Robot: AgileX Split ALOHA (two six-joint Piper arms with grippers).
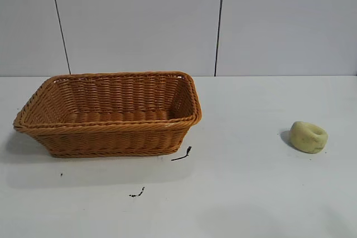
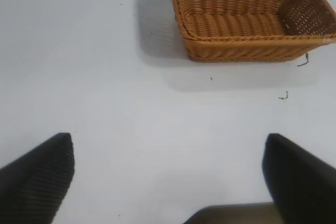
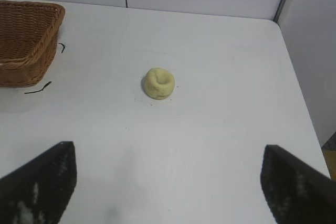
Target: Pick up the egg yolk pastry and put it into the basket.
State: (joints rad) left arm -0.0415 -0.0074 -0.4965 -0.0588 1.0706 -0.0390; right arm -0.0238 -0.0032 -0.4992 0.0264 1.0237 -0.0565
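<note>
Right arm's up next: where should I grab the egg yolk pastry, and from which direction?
Come straight down on the egg yolk pastry with the open right gripper and pinch its rounded outer sides. It sits low on the table, dimple up, clear of the basket.

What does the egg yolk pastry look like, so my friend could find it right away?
Start at the big orange-brown woven basket on the white table, then look far across to the table's right side. There sits the egg yolk pastry, alone on bare tabletop. It is a small, rounded, pale yellow-green lump with a dimple on top, much smaller than the basket.
</note>
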